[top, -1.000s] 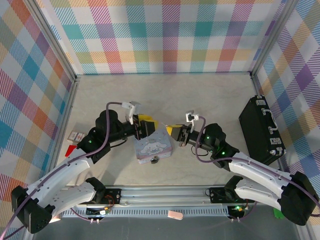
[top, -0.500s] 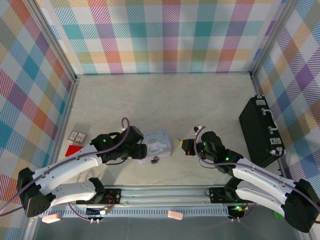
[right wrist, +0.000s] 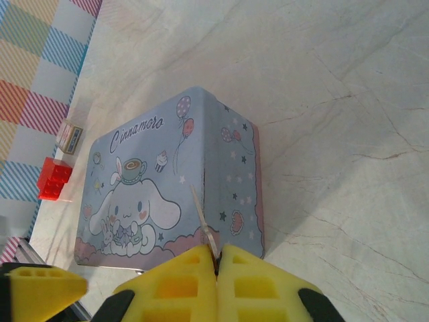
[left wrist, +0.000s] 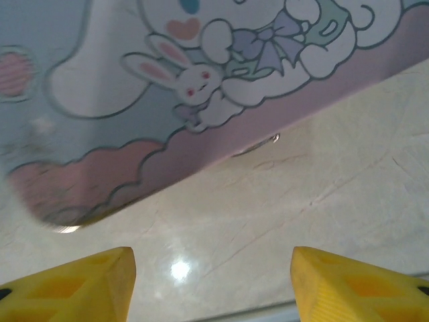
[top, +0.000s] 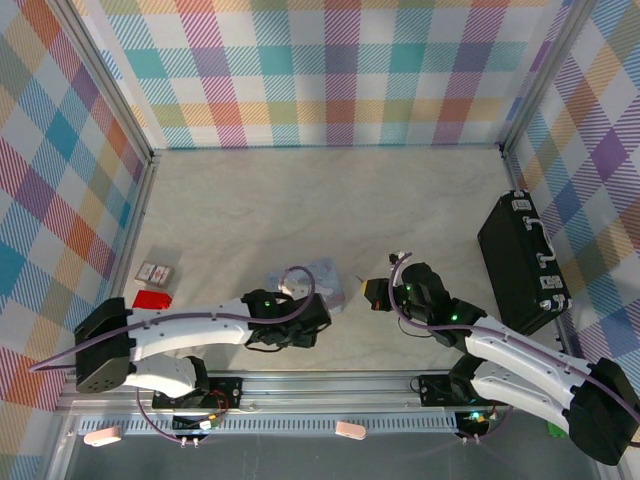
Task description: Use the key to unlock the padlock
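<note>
1. while your right gripper [right wrist: 217, 258] has its yellow fingers pressed together on the thin dark grey metal key [right wrist: 202, 215], the key's blade points toward the pastel blue-lilac rectangular tin with the cartoon puppy [right wrist: 167, 181].
2. your left gripper [left wrist: 211, 282] hangs low over the pale marbled table [left wrist: 322, 201], fingers apart with nothing between them, near the tin's pink lower edge.
3. a small silvery sliver [left wrist: 268, 142] peeks out at that edge; too little shows to name it.

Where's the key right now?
In the right wrist view, the key is pinched in the shut right gripper, its thin blade poking out toward the cartoon tin just ahead.
</note>
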Motion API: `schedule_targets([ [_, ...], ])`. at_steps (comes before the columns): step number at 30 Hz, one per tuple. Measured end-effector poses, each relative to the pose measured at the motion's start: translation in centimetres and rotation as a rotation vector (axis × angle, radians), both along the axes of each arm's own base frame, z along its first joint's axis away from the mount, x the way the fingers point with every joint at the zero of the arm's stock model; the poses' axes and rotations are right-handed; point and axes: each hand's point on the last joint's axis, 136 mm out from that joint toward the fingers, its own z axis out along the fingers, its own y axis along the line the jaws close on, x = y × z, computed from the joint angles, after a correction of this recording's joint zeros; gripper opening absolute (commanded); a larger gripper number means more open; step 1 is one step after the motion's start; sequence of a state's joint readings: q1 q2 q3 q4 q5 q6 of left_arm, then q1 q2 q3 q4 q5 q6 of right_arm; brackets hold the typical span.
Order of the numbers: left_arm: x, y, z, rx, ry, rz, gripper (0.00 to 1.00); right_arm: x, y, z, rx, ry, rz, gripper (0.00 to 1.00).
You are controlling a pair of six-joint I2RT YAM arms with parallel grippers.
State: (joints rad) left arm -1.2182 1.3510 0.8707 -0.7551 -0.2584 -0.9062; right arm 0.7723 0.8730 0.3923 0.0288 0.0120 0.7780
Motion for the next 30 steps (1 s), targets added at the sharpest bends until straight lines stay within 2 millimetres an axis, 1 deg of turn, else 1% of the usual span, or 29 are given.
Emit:
schedule_targets([
  [3,0.8,-0.9,-0.6,-0.01,-0.03,0.008,0.62,-0.1,-0.2,0.2,0.008,-0.006,-0.006,0.0],
  [7,2.3,-1.4,-0.6,-0.04,-0.088,0.034,0.63,-0.2,-0.4,0.3,0.02,-0.012,-0.013,0.0],
  [11,4.7,-1.0,-1.4,-0.073,-0.146,0.063,0.64,-0.2,-0.4,0.5,0.03,-0.012,-0.016,0.0],
  [17,8.0,-0.4,-2.7,-0.138,-0.218,0.062,0.64,-0.1,-0.3,0.7,0.037,-0.019,-0.015,0.0],
  [19,9.0,-0.3,-2.6,-0.154,-0.241,0.055,0.66,0.0,-0.2,0.8,0.041,-0.023,-0.015,0.0],
  [22,10.1,-0.7,-2.0,-0.187,-0.281,0.025,0.68,0.1,-0.1,0.8,0.048,-0.025,-0.017,0.0],
  [24,10.3,-1.3,-1.0,-0.231,-0.312,-0.006,0.71,0.1,0.0,0.8,0.049,-0.024,-0.017,0.0],
  [26,10.1,-1.5,-0.2,-0.283,-0.346,-0.032,0.74,0.1,0.0,0.7,0.048,-0.02,-0.018,0.0],
  [28,9.6,-1.0,0.2,-0.331,-0.38,-0.045,0.75,0.2,0.0,0.6,0.049,-0.021,-0.018,0.0],
  [30,8.8,0.1,0.0,-0.366,-0.4,-0.052,0.75,0.2,0.1,0.6,0.049,-0.02,-0.017,0.0],
])
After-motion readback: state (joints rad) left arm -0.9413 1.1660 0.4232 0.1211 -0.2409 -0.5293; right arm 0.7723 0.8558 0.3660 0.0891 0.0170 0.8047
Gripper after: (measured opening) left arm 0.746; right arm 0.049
